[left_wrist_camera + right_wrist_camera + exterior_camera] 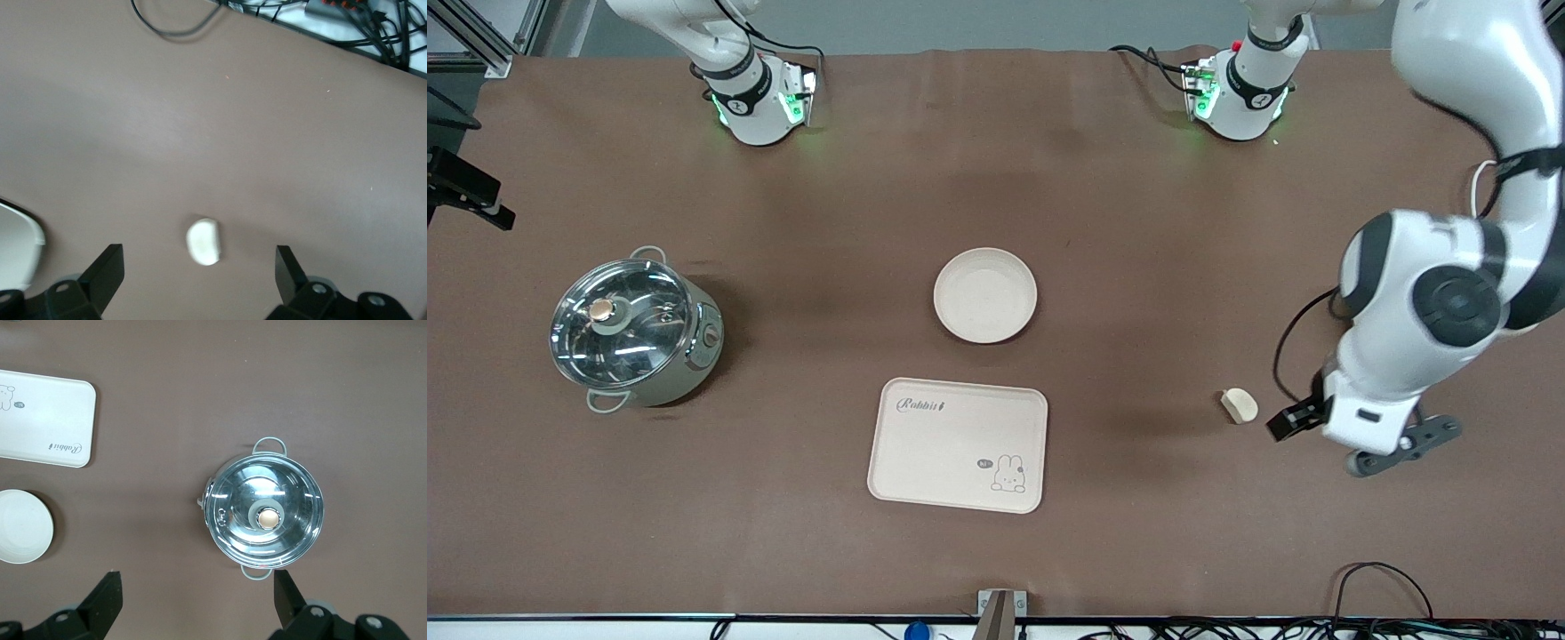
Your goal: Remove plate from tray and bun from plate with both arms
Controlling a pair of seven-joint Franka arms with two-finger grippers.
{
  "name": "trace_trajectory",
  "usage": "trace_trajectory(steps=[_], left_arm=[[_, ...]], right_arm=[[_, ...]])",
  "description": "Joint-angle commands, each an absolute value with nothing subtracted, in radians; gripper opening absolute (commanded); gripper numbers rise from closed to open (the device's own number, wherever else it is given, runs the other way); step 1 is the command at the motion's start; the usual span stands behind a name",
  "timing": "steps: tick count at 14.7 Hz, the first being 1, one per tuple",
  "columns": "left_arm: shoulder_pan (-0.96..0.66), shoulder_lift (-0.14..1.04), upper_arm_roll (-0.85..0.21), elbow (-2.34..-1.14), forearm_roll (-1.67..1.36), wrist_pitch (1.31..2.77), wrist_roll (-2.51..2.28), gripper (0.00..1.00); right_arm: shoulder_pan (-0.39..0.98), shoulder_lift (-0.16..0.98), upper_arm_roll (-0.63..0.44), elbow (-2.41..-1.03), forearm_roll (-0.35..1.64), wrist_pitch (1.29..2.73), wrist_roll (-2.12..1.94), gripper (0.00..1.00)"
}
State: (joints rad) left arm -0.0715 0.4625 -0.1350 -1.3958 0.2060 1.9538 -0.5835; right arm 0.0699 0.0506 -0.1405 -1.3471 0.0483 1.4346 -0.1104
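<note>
The round cream plate [985,295] lies on the brown table, farther from the front camera than the rabbit tray; it also shows in the right wrist view [20,527]. The small pale bun [1239,404] lies toward the left arm's end of the table. My left gripper [1303,418] hovers well above the table beside the bun. In the left wrist view the left gripper [198,273] is open and empty, and the bun [203,241] lies just ahead of the gap between its fingers. My right gripper [197,600] is open and empty, high over the table beside the pot; the front view shows its fingers at the left edge.
A rectangular cream tray [958,444] with a rabbit drawing lies nearer the front camera than the plate. A steel pot with a glass lid [633,331] stands toward the right arm's end. Cables [1378,578] lie at the table's front edge.
</note>
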Motion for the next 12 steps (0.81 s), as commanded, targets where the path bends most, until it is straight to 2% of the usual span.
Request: trace_trajectory(steps=[1, 8, 12], left_arm=[[-0.049, 0.344, -0.141, -1.422, 0.152, 1.872, -0.424, 1.0], [-0.028, 0.097, -0.143, -1.433, 0.069, 1.576, -0.166, 1.0], [-0.028, -0.024, -0.13, -1.524, 0.026, 1.506, -0.155, 1.0]], right_arm=[[0.074, 0.032, -0.141, -1.367, 0.057, 1.431, -0.109, 1.0], [0.074, 0.032, -0.141, -1.368, 0.057, 1.419, -0.109, 1.0], [0.074, 0.029, -0.141, -1.367, 0.057, 1.416, -0.109, 1.0]])
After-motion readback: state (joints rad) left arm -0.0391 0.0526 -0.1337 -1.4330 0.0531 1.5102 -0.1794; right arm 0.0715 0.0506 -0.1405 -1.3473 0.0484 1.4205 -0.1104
